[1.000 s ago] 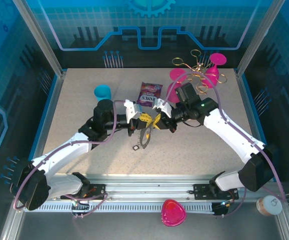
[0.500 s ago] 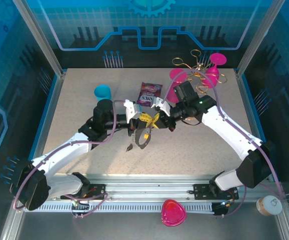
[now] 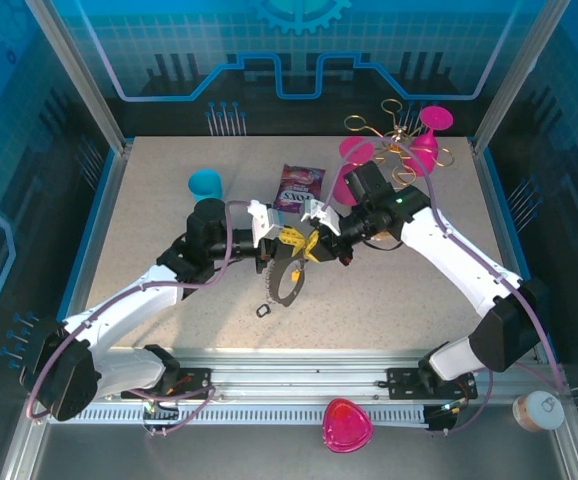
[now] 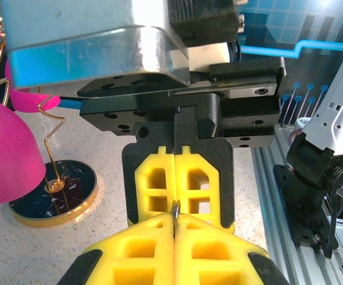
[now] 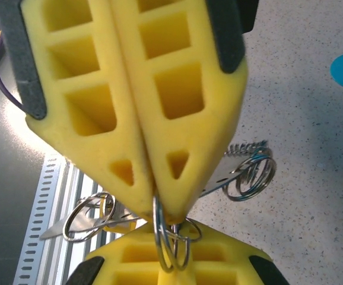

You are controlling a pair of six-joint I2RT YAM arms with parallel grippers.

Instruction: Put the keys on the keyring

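Speckled tabletop (image 3: 169,210), keyring job looks part done.
One small piece dangles below my grip, attached to the keyring; above it the keyring (image 3: 287,283) hangs, pinched by my fully closed left fingers (image 4: 136,249) and right fingers (image 5: 183,95). My right wrist view adds small rings (image 5: 251,175) dangling beside it, too fine for the overhead view.

left pincer (image 3: 287,241) closed tight, right pincer (image 3: 315,246) closed tight, tips touching head-on

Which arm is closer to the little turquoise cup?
Left. The left arm has its dark joint just beside the turquoise cup; the right arm lies across the table, by the pink goblets.
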